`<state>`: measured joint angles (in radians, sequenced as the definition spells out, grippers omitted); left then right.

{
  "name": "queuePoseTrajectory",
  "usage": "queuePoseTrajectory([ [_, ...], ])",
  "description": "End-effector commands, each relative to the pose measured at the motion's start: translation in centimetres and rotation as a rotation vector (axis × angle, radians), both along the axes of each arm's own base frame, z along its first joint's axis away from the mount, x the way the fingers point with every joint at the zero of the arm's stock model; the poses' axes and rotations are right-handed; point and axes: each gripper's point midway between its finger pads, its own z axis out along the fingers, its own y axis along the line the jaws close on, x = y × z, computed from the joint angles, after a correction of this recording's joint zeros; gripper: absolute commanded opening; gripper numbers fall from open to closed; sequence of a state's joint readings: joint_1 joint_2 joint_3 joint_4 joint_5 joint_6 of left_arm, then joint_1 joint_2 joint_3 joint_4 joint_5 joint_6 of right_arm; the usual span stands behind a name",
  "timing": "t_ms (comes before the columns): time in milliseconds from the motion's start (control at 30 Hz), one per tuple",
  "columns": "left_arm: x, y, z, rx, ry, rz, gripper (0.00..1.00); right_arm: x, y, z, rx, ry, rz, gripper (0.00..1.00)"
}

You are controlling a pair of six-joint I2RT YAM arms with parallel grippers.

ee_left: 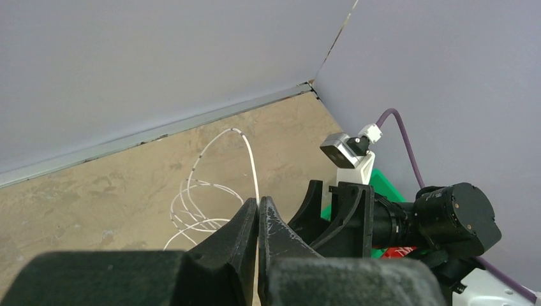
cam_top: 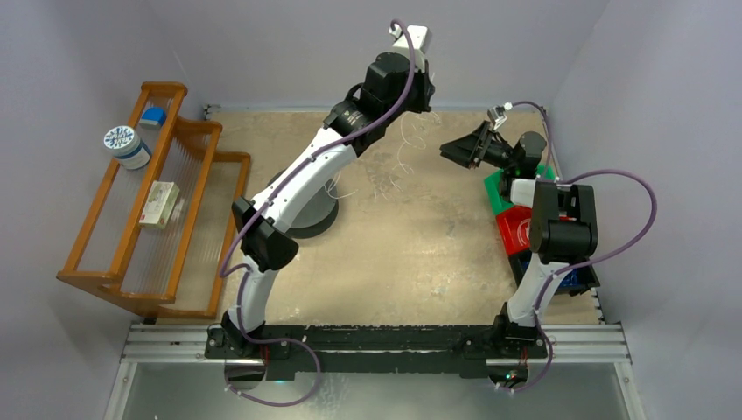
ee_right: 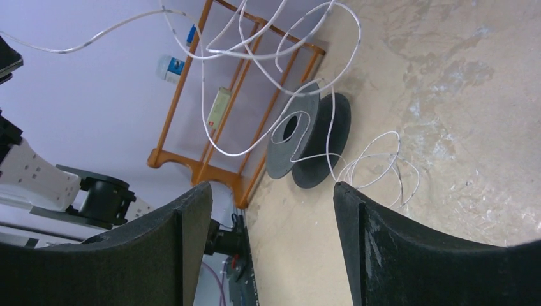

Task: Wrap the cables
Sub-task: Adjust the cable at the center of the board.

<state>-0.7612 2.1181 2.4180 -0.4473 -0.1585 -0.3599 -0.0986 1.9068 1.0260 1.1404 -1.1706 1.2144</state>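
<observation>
Thin whitish translucent cables [ee_left: 254, 166], springy, curled into loose loops. Hanging in loops above the table [ee_left: 96, 191], w/ one strand running down from the closed tips of the left end effector [ee_left: 258, 205] (pinched there, by the look of it). Lower loops slack on the table; smaller coils just beside a black spool [ee_right: 319, 137], strands crossing in front of it.

Top view: we look down from high behind the arm bases, far out, with the whole tabletop [cam_top: 411, 254] in frame. Left wrist: close behind the left jaws, high, facing the far right corner. Right wrist: rolled sideways, close behind the right jaws, facing left toward the spool [ee_right: 277, 156] and rack [ee_right: 191, 171], both also in the top view. All three views share the cables [ee_left: 253, 172].
</observation>
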Motion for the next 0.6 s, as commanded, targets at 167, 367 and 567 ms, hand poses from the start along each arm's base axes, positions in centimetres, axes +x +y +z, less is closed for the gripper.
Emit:
queuePoseTrajectory([
  [167,-1.9,0.8,6.0,-0.101,-0.074,-0.037,0.0,0.3,-0.2,1.4,0.011,-0.062,-0.014,0.72],
  [367,-2.1,0.6,5.9,-0.101,-0.068,-0.051,0.0,0.4,-0.8,1.5,0.031,-0.057,-0.026,0.72],
  [567,-2.3,0.1,5.5,-0.1,-0.059,-0.075,0.0,-0.1,-1.5,2.1,0.076,-0.071,-0.015,0.72],
])
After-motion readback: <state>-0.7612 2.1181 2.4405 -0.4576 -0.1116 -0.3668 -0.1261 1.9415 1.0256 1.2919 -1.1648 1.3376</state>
